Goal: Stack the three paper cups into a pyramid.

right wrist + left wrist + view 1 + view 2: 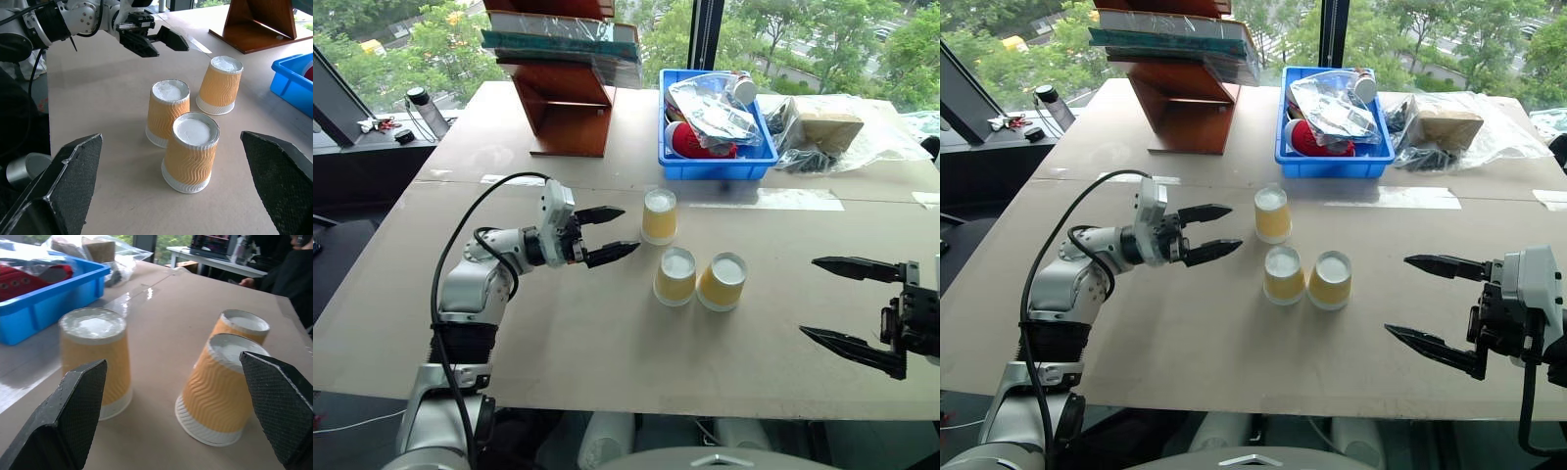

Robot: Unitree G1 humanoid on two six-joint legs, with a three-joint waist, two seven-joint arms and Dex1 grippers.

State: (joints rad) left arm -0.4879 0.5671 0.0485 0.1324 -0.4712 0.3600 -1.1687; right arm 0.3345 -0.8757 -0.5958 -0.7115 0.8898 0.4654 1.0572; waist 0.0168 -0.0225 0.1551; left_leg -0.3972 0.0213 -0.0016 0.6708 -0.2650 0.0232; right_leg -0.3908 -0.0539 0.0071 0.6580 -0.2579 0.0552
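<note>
The table (558, 333) carries a blue bin (715, 162) at its far side and three paper cups (675, 276) upside down near its centre: two touching, one apart just behind. The left gripper (610, 235) beside the lone cup and the right gripper (842, 305) both stand wide, holding nothing.

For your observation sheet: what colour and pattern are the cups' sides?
Yellow-tan with wavy ribbing on the paper cups, above a white band; clearest in the right wrist view.
</note>
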